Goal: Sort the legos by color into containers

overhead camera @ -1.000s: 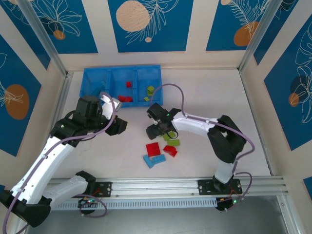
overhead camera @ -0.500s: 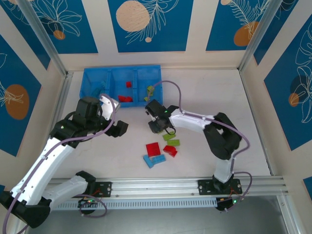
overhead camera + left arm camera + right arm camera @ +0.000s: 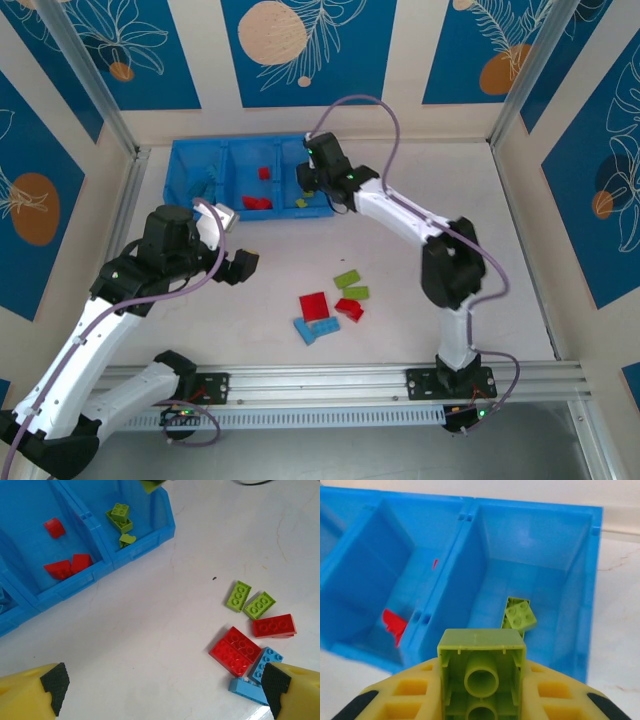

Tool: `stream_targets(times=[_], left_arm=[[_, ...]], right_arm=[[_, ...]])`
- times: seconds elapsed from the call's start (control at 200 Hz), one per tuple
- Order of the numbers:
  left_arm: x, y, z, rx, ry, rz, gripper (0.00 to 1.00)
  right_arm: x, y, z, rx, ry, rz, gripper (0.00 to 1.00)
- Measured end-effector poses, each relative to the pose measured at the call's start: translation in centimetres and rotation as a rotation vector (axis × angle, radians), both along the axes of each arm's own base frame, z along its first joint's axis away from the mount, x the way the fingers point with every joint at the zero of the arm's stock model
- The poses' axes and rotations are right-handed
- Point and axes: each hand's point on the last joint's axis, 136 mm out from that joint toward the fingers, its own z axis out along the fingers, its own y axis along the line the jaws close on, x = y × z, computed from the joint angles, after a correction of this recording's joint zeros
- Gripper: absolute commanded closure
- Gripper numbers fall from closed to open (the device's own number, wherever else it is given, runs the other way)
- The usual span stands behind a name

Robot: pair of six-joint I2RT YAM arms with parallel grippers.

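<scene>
My right gripper (image 3: 481,695) is shut on a lime green lego (image 3: 481,652), its hollow underside facing the camera. It hangs above the right compartment of the blue tray (image 3: 535,510), where another green brick (image 3: 519,614) lies. In the top view the right gripper (image 3: 315,182) is over the tray (image 3: 250,142). My left gripper (image 3: 164,690) is open and empty above bare table left of the loose legos. Those are two green bricks (image 3: 238,595), a red brick (image 3: 273,626), two more red bricks side by side and light blue bricks (image 3: 265,662).
Red bricks (image 3: 67,566) lie in the tray's middle compartment and green ones (image 3: 120,515) in the right one. The loose pile (image 3: 330,305) sits mid-table between the arms. The left gripper (image 3: 232,242) hovers left of it. Patterned walls close off the table on three sides.
The right gripper shut on a green brick at the pile and carried it up and back to above the tray's right compartment. The left gripper opened wide and drew back slightly.
</scene>
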Motion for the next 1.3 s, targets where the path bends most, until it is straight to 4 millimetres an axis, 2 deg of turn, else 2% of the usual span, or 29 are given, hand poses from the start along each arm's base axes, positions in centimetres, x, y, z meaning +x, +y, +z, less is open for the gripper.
stream_targets(times=[0.14,0.2,0.29,0.395,0.47,0.59,0.66,0.75,0.87,0.94,1.01,1.115,1.195,1.3], left_arm=[[-0.1,0.1,0.1,-0.002,-0.007,0.002,0.0],[-0.1,0.1,0.2,-0.002,-0.009,0.003,0.0],[-0.1,0.1,0.2,-0.002,-0.009,0.002,0.0],[-0.1,0.1,0.1,-0.002,-0.009,0.003,0.0],[-0.1,0.2,0.1,-0.002,-0.01,0.004,0.0],[-0.1,0.2,0.2,-0.003,-0.01,0.009,0.0],[0.0,0.2,0.1,-0.017,0.006,0.028,0.0],[0.2,0.0,-0.4,-0.051,0.056,0.067,0.0],[0.8,-1.4,-1.7,-0.132,0.145,0.095,0.0],[0.7,-2.8,-3.5,-0.162,0.208,0.091,0.0],[0.0,-4.5,-5.9,-0.159,0.284,0.073,0.01],[-1.2,-7.6,-8.9,-0.102,0.369,0.034,0.04],[-2.3,-10.2,-10.9,-0.047,0.4,-0.016,0.07],[-4.1,-13.8,-13.5,0.032,0.403,-0.122,0.08]], right_arm=[[4.3,1.8,-3.9,0.003,0.085,-0.015,0.64],[5.2,2.4,-5.2,0.012,0.127,-0.009,0.58],[5.6,3.0,-6.1,0.022,0.174,0.008,0.53],[5.0,3.4,-5.2,0.035,0.201,0.027,0.52],[4.5,3.6,-3.7,0.048,0.197,0.039,0.52],[2.7,3.1,-1.1,0.056,0.207,0.054,0.52],[0.6,2.2,1.1,0.059,0.211,0.065,0.51],[-3.5,0.4,4.0,0.075,0.218,0.092,0.5],[-10.6,-2.7,8.2,0.114,0.183,0.139,0.42],[-15.2,-4.5,9.3,0.135,0.156,0.171,0.36],[-19.5,-6.1,9.2,0.146,0.144,0.199,0.31],[-25.0,-8.2,6.9,0.149,0.163,0.229,0.28],[-27.2,-9.8,4.6,0.138,0.199,0.208,0.28],[-28.9,-12.0,2.2,0.125,0.232,0.144,0.26]])
